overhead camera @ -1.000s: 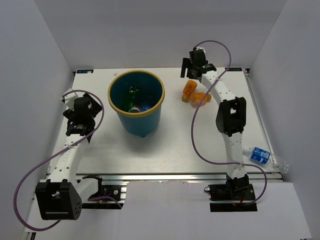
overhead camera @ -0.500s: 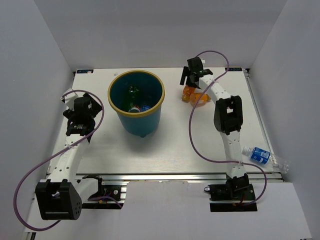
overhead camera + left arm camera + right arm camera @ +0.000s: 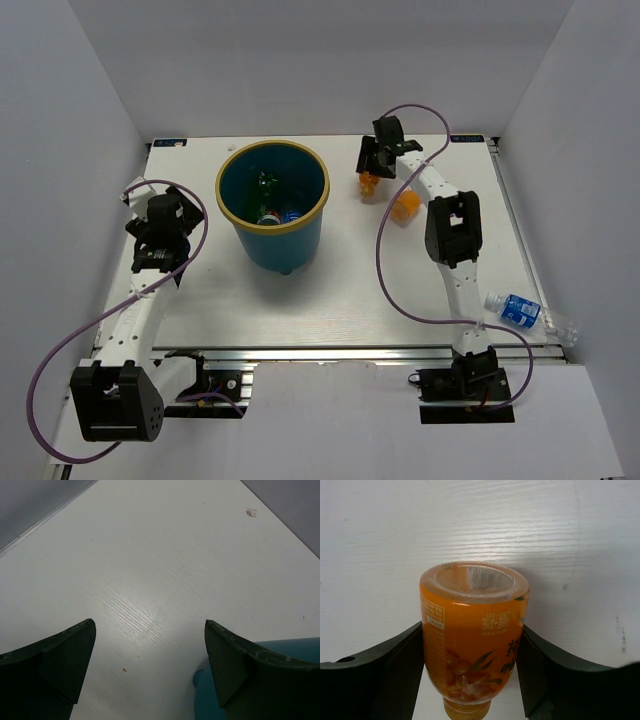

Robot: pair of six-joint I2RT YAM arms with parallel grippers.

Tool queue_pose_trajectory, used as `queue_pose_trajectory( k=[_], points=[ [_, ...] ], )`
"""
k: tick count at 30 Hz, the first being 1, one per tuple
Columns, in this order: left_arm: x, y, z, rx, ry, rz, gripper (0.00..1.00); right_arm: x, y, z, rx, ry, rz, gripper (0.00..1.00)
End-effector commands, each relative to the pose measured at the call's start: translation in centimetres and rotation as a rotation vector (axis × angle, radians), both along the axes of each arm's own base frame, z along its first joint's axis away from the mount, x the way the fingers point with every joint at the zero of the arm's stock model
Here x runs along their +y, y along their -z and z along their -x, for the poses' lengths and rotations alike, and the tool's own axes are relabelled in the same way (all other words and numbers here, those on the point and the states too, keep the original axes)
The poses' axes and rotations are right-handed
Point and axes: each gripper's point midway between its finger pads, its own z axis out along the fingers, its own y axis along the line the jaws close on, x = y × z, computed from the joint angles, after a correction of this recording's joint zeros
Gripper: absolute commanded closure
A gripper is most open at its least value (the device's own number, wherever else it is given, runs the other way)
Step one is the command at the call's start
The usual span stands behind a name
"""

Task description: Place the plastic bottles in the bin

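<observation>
Dark left gripper [image 3: 149, 626]: jaws spread wide, nothing between them, hanging over bare table [image 3: 150, 555] just left of the bin [image 3: 295, 650].

Teal bin [image 3: 288, 245] stands upright, mid-left on the table. A green bottle [image 3: 265, 184] and a couple of labelled clear bottles [image 3: 282, 215] are already inside.

Right gripper [image 3: 471, 635] is at the far side, right of the bin. Both fingers press against the sides of an orange bottle [image 3: 472, 600], base facing the wrist camera, neck away from the wrist. I can't tell if it's off the table yet.

Second orange bottle [image 3: 405, 205] lies just beside it, toward the near right. Blue-label bottle [image 3: 519, 311] lies at the near right edge, well apart from the rest.

My read is that the step in hand is the pick of the orange bottle, grasp stage. The next move needs to:
- lift straight up, clear of the neighbour
- carry left, high enough to pass the yellowish rim [image 3: 220, 190]
- release only once centred over the opening

That leaves two bottles on the table afterwards.
</observation>
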Motion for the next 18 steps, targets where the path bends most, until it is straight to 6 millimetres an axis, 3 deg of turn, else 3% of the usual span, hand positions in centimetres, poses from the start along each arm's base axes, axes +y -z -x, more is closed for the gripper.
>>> queue_pose_trajectory(
  k=[1,2,4,5,7,8,9,10,11,13,18],
  points=[
    [0.1,-1.7,0.0,-0.051,-0.005,-0.001,0.02,2.9,-12.3,-1.6,-0.246,-0.142,-0.150,0.51],
    [0.2,-1.7,0.1,-0.051,-0.008,-0.002,0.02,3.4,-15.9,-0.9,-0.299,-0.179,-0.179,0.53],
    [0.2,-1.8,0.1,-0.052,-0.011,0.000,0.02,4.1,-20.4,0.2,-0.387,-0.231,-0.195,0.53],
    [0.2,-1.6,0.1,-0.047,-0.014,-0.001,0.02,3.9,-24.1,1.6,-0.452,-0.248,-0.203,0.53],
    [0.3,-1.6,0.1,-0.046,-0.021,0.000,0.02,5.3,-28.4,3.7,-0.558,-0.335,-0.215,0.52],
    [0.4,-1.7,0.1,-0.044,-0.024,-0.001,0.02,5.5,-31.4,5.7,-0.615,-0.372,-0.221,0.52],
    [0.3,-1.6,0.2,-0.041,-0.021,0.000,0.02,7.4,-33.2,7.6,-0.659,-0.442,-0.236,0.51],
    [0.3,-1.5,0.1,-0.041,-0.019,0.002,0.02,7.9,-35.7,9.5,-0.731,-0.501,-0.208,0.49],
    [0.2,-1.6,0.1,-0.043,-0.013,0.003,0.02,10.0,-35.5,11.2,-0.742,-0.567,-0.197,0.49],
    [-0.1,-1.7,0.0,-0.047,0.007,0.008,0.02,11.9,-37.0,13.8,-0.797,-0.659,-0.174,0.48],
    [0.0,-1.8,0.2,-0.051,0.001,0.004,0.02,18.9,-37.3,20.5,-0.834,-0.952,-0.221,0.44]
  ],
)
